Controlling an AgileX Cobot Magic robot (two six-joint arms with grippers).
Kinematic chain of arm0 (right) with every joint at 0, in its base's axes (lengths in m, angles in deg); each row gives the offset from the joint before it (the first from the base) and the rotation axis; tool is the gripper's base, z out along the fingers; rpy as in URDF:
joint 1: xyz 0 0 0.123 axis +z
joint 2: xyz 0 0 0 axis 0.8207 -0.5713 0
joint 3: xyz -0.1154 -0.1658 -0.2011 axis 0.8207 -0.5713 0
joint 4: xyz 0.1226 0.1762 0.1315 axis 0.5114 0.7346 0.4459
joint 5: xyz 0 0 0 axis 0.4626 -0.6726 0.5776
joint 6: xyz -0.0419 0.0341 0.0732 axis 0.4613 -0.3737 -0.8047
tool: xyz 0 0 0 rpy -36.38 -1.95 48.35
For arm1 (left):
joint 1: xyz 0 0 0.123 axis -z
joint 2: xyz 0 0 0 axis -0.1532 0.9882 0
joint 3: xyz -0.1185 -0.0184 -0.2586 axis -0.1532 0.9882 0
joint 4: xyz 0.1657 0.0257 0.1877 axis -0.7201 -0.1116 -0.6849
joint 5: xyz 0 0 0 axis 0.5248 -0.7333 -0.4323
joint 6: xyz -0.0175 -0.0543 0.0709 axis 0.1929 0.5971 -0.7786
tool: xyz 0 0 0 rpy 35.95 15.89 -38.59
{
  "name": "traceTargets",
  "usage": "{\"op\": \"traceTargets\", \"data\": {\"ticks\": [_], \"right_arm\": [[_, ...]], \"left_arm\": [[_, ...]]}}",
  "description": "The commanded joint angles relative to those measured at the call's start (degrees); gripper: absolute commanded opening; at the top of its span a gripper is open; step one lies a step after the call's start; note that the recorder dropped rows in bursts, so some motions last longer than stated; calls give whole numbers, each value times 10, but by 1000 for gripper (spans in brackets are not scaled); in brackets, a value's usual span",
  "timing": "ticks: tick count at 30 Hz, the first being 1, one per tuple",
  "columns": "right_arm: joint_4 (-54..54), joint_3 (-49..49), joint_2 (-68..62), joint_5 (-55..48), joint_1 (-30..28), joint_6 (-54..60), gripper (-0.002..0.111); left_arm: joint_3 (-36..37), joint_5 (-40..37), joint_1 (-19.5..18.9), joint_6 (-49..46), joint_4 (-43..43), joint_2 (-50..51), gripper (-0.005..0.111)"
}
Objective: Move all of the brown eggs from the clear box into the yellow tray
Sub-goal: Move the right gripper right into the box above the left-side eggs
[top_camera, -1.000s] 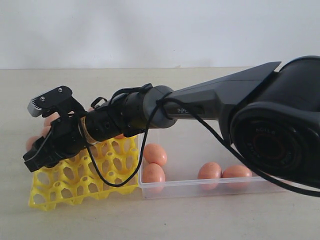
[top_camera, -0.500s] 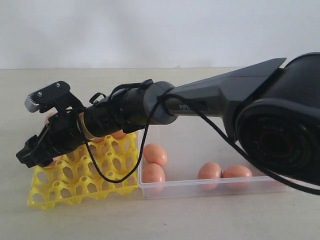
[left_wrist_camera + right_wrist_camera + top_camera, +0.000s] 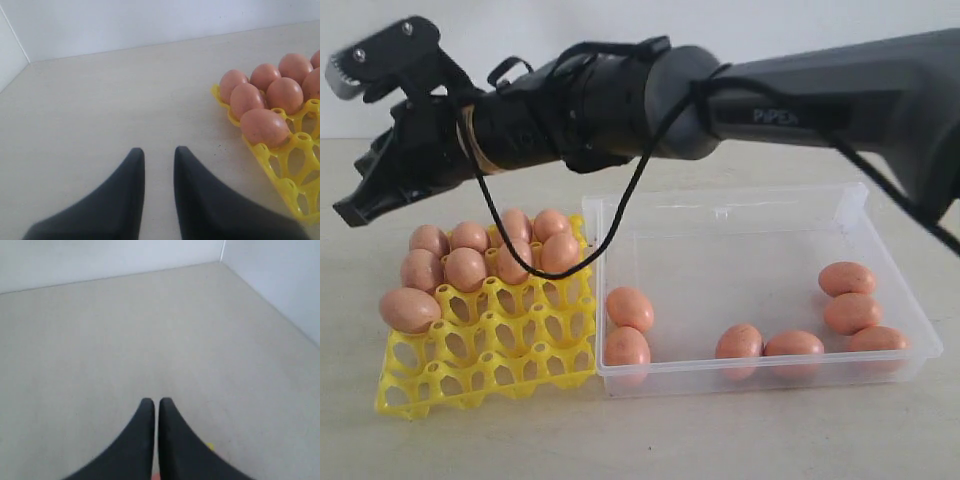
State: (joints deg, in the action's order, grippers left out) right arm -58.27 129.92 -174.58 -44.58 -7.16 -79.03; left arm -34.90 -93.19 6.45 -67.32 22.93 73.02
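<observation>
**Nine in, seven to go**

Exterior: nine brown eggs sit in the yellow tray below the right claw. Seven lie in the clear box beside it. The arm reaches across, held high.
Left wrist: left claw narrowly parted and empty, tray just beside it.
Right wrist: claw pinched shut, holding nothing.

The eggs had a smooth, matt shell with just a soft sheen. The tray was shiny yellow plastic, and the box was clear glossy plastic you could see right through. The table looked pale, matt and pretty smooth. The arm was dark matt plastic casing.
</observation>
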Motion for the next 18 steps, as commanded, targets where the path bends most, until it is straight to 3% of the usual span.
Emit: {"op": "traceTargets", "data": {"ticks": [1,3,5,7,10,12,14,18], "right_arm": [[-15,3,50,-6,-1,8,0],[-15,3,62,-18,-1,38,0],[-15,-5,76,-96,6,71,0],[-15,-18,85,-264,24,115,0],[6,-34,87,-571,74,296,0],[117,-34,85,-695,103,447,0],[306,-27,93,-719,109,580,0],[740,-4,93,-755,42,824,0]], "left_arm": [[2,4,3,1,1,-1,22],[2,4,3,1,1,-1,22],[2,4,3,1,1,-1,22],[2,4,3,1,1,-1,22],[2,4,3,1,1,-1,22],[2,4,3,1,1,-1,22],[2,4,3,1,1,-1,22],[2,4,3,1,1,-1,22]]}}
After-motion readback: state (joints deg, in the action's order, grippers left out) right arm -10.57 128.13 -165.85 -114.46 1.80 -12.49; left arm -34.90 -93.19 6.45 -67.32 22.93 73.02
